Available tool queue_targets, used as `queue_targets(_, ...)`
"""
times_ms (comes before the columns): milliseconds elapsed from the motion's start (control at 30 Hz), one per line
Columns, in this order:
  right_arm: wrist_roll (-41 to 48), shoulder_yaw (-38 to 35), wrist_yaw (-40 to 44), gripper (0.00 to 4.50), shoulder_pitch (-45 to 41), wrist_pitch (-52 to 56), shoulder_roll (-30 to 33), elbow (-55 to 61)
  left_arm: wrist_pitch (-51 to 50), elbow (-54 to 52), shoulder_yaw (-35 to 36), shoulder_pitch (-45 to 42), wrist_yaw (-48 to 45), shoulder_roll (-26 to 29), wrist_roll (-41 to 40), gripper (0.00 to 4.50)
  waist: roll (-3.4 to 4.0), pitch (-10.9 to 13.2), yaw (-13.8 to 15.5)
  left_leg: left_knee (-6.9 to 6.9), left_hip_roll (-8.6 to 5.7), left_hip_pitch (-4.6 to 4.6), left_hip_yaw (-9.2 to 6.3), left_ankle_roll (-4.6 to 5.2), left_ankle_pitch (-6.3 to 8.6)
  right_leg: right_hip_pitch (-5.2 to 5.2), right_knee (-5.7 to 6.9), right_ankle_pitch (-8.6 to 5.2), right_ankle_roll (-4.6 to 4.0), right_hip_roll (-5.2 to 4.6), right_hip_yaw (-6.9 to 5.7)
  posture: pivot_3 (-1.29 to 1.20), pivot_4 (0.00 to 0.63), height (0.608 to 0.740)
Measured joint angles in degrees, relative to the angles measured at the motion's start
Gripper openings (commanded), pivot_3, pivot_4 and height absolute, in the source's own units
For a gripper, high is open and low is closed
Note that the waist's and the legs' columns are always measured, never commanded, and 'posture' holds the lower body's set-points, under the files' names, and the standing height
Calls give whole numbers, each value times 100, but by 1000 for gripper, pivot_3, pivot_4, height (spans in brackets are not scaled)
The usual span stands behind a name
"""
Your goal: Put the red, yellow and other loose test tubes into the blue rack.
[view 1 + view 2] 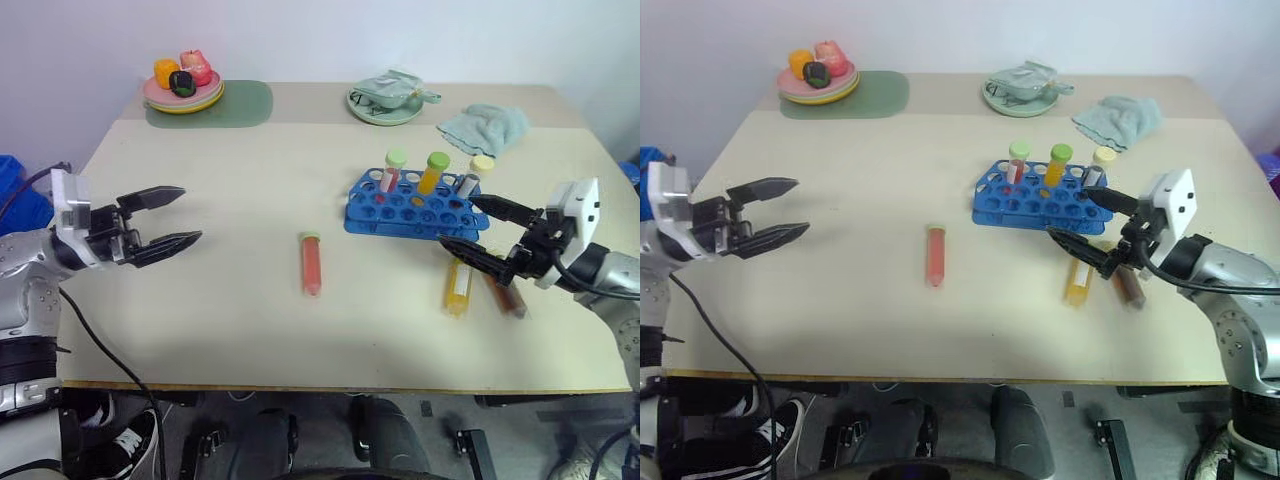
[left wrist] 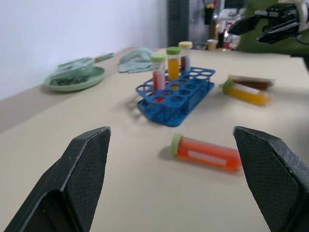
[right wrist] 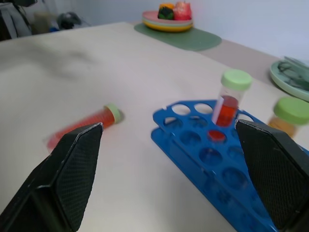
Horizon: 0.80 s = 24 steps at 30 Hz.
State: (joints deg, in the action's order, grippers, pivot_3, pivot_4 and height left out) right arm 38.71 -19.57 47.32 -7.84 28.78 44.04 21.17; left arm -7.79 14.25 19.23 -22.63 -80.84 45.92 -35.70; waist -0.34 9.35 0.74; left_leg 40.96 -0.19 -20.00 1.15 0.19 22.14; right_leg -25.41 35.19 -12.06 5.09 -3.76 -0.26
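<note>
On the beige desk [image 1: 250,170], the red-orange tube [image 1: 311,263] is lying alone, while the yellow tube [image 1: 458,285] and brown-red tube [image 1: 505,294] are lying just beside the blue rack [image 1: 415,205]. Being probably light, stiff and slippery, they are best gripped mid-body. The left tool [image 1: 160,218] and right tool [image 1: 478,232] are being held wide open, empty.

You will find no text, number, brand or sign that can be read in these pictures. The red-orange tube [image 2: 206,153] lying alone on the desk carries a pale strip, but nothing on the strip can be made out.
</note>
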Motion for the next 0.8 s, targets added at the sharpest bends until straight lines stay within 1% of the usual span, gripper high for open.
queue_targets(100,-139,162,-4,4500,-19,-177,-103,-4,-39,-126,1,49,62,-16,0,4154,0,0,6,1,-2,-3,1,0,0,1,0,0,0,-2,0,0,150,740)
queue_targets(267,-256,235,-84,4500,-20,-286,-158,-30,-36,-158,-20,61,94,-130,1,4154,0,0,-10,1,-1,-1,2,0,0,0,0,0,0,3,0,0,150,740)
queue_targets(467,-277,190,-147,4500,-232,-223,3,-189,10,-151,-50,-20,142,-180,24,4154,0,0,-5,0,-2,-2,2,0,0,0,0,0,0,3,0,0,150,740)
queue_targets(667,-508,181,-269,4500,-270,-145,135,-486,208,-138,-86,-109,327,-437,132,4154,0,0,-3,0,-3,-3,3,0,0,1,0,0,0,2,0,0,150,740)
queue_targets(800,-644,89,-444,4500,-515,-24,247,-752,320,-144,-238,-153,377,-662,144,4154,0,0,-10,0,-2,-2,3,0,0,0,0,0,0,3,0,0,150,740)
